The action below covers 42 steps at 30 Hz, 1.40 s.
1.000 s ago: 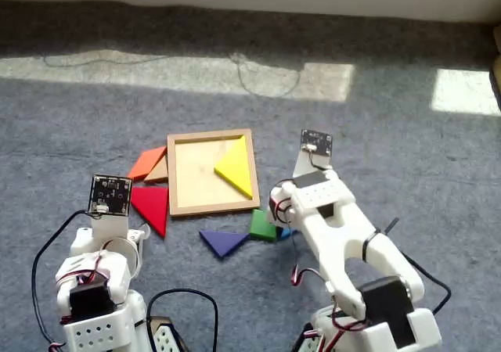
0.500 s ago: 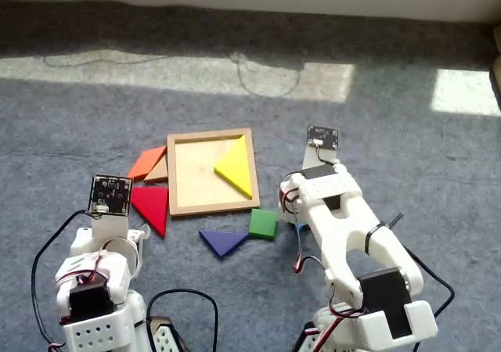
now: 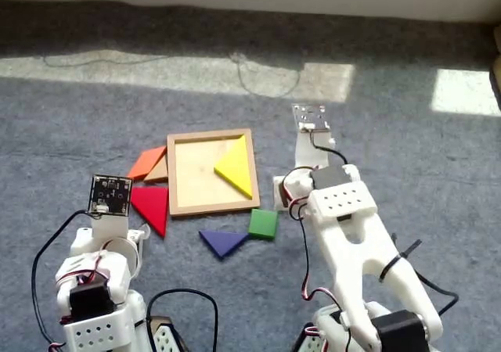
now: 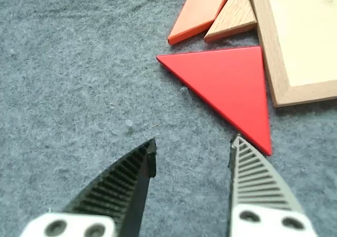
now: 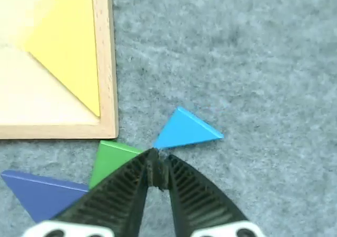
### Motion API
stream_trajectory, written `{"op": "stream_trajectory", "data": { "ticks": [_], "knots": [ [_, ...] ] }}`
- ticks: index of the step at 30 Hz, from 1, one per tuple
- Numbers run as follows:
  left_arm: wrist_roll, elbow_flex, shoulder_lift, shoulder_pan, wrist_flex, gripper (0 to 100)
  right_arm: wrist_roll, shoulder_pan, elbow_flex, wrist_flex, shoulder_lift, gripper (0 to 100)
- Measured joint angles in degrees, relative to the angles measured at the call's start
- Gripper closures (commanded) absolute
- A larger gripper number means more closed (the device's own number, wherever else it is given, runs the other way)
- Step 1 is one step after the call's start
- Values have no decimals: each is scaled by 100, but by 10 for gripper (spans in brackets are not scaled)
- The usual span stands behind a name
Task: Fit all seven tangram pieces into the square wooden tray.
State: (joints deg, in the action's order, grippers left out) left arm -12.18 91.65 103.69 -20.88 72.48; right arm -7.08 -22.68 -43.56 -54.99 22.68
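Observation:
The square wooden tray [image 3: 211, 208] lies mid-floor and holds a yellow triangle [image 3: 235, 168] in its right part. Left of it lie an orange piece [image 3: 146, 163], a plain wood triangle [image 3: 159, 170] and a red triangle [image 3: 151, 205]. Below the tray sit a green square [image 3: 263, 224] and a dark blue triangle [image 3: 223, 241]. My right gripper [image 5: 156, 166] is shut and empty, its tips just short of a light blue triangle [image 5: 184, 129] beside the green square [image 5: 111, 158]. My left gripper [image 4: 192, 147] stands open over carpet, close to the red triangle [image 4: 226, 89].
Everything rests on grey carpet. A thin cable [image 3: 258, 74] loops on the floor beyond the tray. The right arm's white body [image 3: 352, 235] stretches over the carpet right of the green square. Open carpet lies to the far left and far right.
The right arm has stretched forward, uncovering the whole green square and now hiding the light blue triangle in the high view. The left arm and the other pieces stayed put, but the light blue triangle has moved forward and right.

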Motion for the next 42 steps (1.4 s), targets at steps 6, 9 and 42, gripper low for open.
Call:
{"op": "stream_trajectory", "data": {
  "ticks": [6,9,42],
  "knots": [
    [0,0,0,0,0,762,-53,9,0,0,-141,899],
    [0,0,0,0,0,762,-721,9,185,-9,-607,772],
    [0,0,0,0,0,762,-1688,105,2154,-176,-3499,992]
  ]
}}
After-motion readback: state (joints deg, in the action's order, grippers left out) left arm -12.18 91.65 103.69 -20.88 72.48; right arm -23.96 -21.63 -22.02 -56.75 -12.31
